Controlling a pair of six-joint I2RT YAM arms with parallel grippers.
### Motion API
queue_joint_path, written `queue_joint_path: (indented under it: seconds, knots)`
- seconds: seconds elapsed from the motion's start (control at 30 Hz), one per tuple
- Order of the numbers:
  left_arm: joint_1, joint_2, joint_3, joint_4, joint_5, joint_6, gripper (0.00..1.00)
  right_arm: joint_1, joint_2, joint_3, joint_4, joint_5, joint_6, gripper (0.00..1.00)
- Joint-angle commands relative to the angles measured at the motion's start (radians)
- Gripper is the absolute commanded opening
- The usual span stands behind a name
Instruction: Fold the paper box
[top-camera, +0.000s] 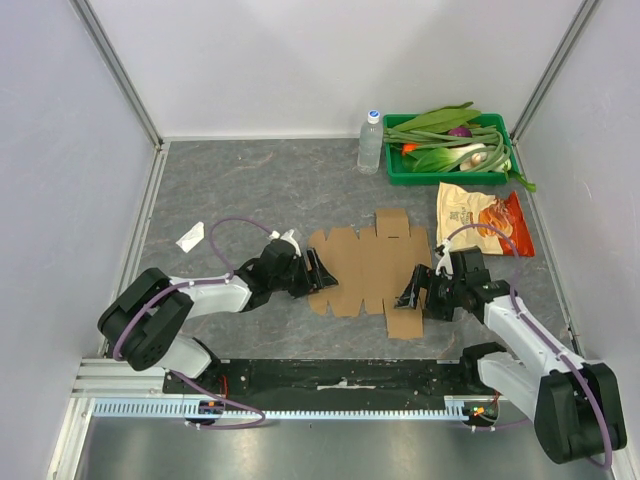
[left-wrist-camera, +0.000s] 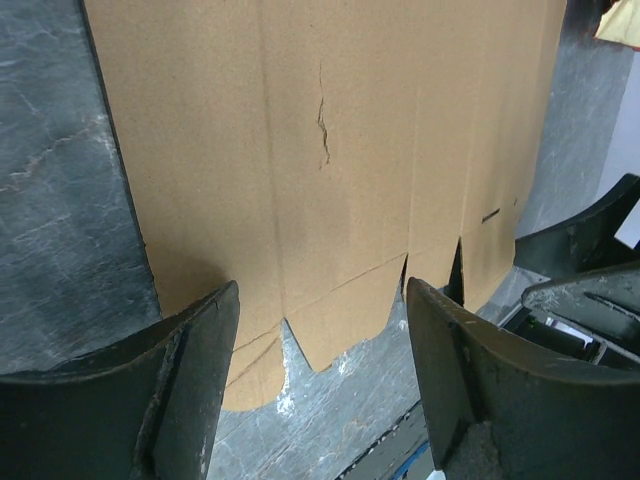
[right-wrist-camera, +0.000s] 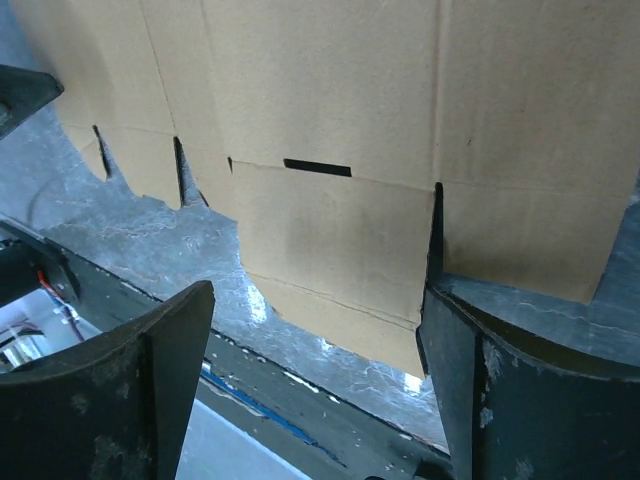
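Note:
The paper box (top-camera: 365, 270) lies flat and unfolded on the grey table, a brown cardboard sheet with flaps and crease lines. My left gripper (top-camera: 315, 272) is open at the sheet's left edge, low over the table. In the left wrist view the sheet (left-wrist-camera: 330, 150) lies ahead of the open gripper (left-wrist-camera: 320, 340), with its near tabs between the jaws. My right gripper (top-camera: 415, 290) is open at the sheet's right edge by the near flap. In the right wrist view a flap of the sheet (right-wrist-camera: 330, 230) lies between the jaws of the open gripper (right-wrist-camera: 315, 330). Neither gripper holds anything.
A white crumpled scrap (top-camera: 190, 237) lies at the left. A water bottle (top-camera: 370, 142) and a green tray (top-camera: 396, 168) of vegetables stand at the back right. An orange-tan snack bag (top-camera: 482, 218) lies just right of the sheet. Walls close in three sides.

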Motion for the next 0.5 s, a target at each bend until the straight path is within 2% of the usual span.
queue_joint_path:
  seconds: [0.0, 0.1, 0.2, 0.37, 0.47]
  knots:
    - [0.006, -0.009, -0.01, -0.006, -0.063, -0.013, 0.74, 0.0, -0.054, -0.037, 0.114, -0.112, 0.093, 0.89]
    - [0.006, -0.021, -0.016, -0.006, -0.066, -0.009, 0.74, 0.0, -0.099, -0.047, 0.139, -0.092, 0.144, 0.86]
    - [0.004, -0.035, -0.018, -0.006, -0.063, -0.001, 0.74, -0.002, -0.166, -0.076, 0.165, -0.082, 0.23, 0.78]
    - [0.004, -0.058, -0.019, -0.008, -0.063, 0.007, 0.74, -0.002, -0.323, -0.212, 0.369, -0.126, 0.472, 0.63]
    - [0.004, -0.06, -0.016, -0.009, -0.058, 0.013, 0.74, -0.002, -0.392, -0.281, 0.496, -0.149, 0.558, 0.57]
